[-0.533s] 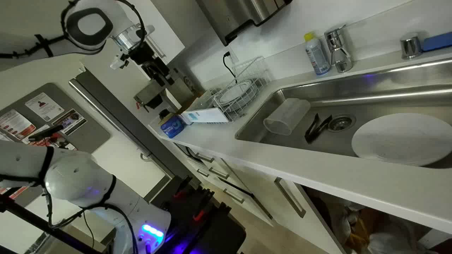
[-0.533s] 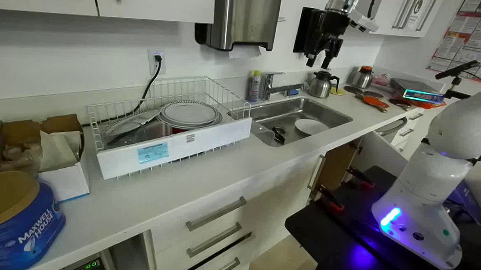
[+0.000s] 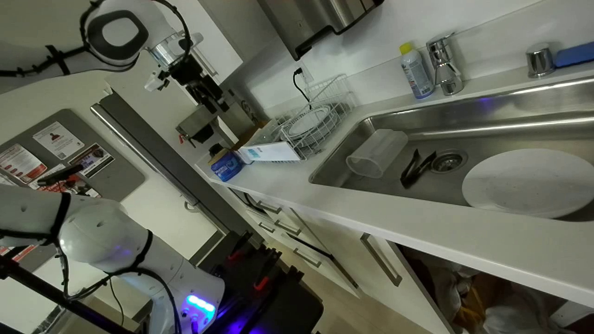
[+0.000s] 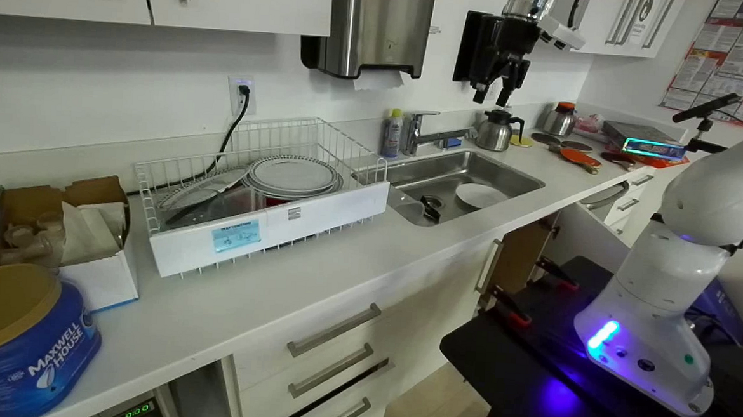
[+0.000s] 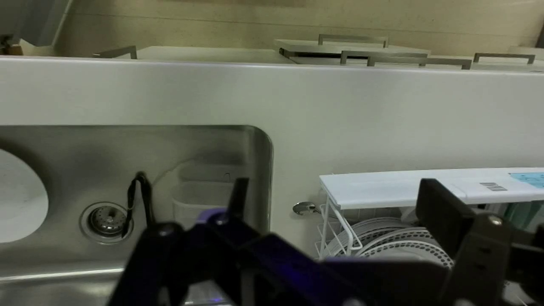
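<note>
Blue plastic forms the tub [image 4: 53, 344] lettered "MAXWELL HOUSE" on the bench [image 4: 245, 303] in an exterior view. Farther along stands a white-fronted wire rack [image 4: 339, 214] of plates [image 4: 294, 172]; the print on the pale blue label [image 4: 236, 235] across its front is too small to read, as are the lines on the yellow-capped bottle [image 3: 416, 74] beside the tap [image 3: 445, 69]. The gripper [image 4: 492, 98] hangs high over the bench, fingers [image 5: 444, 212] wide apart; beneath it, the wrist view shows the rack on one side and, on the other, the sink [image 5: 102, 144] with a clear container [image 5: 204, 193], black tongs [image 5: 146, 195] and a white plate [image 5: 19, 195].
</note>
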Available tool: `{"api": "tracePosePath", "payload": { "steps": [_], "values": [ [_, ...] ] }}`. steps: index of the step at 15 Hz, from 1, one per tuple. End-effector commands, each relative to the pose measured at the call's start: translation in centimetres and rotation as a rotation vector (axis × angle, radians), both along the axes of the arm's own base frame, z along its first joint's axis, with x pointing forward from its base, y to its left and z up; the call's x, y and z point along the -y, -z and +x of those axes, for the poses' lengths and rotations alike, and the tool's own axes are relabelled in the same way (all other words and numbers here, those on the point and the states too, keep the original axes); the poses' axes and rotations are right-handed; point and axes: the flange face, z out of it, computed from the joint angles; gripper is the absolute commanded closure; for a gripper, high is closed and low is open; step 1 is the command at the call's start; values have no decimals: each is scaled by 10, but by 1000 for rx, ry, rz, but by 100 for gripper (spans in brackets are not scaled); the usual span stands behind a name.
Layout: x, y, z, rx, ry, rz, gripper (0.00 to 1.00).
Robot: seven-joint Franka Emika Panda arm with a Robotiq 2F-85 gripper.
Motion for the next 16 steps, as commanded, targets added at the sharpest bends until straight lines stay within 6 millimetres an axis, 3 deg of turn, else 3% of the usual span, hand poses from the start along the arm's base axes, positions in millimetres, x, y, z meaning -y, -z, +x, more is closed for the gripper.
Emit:
{"api": "tracePosePath", "payload": {
  "steps": [1,5,11,15,16],
  "values": [
    [-14,-8,-1,36,-35,-39,0],
    [-68,-11,-6,73,-166,-146,0],
    [-157,14,-31,103,-392,-268,0],
    [-196,32,-54,100,-515,-294,0],
    [-188,24,-48,77,-476,-275,0]
  ]
}}
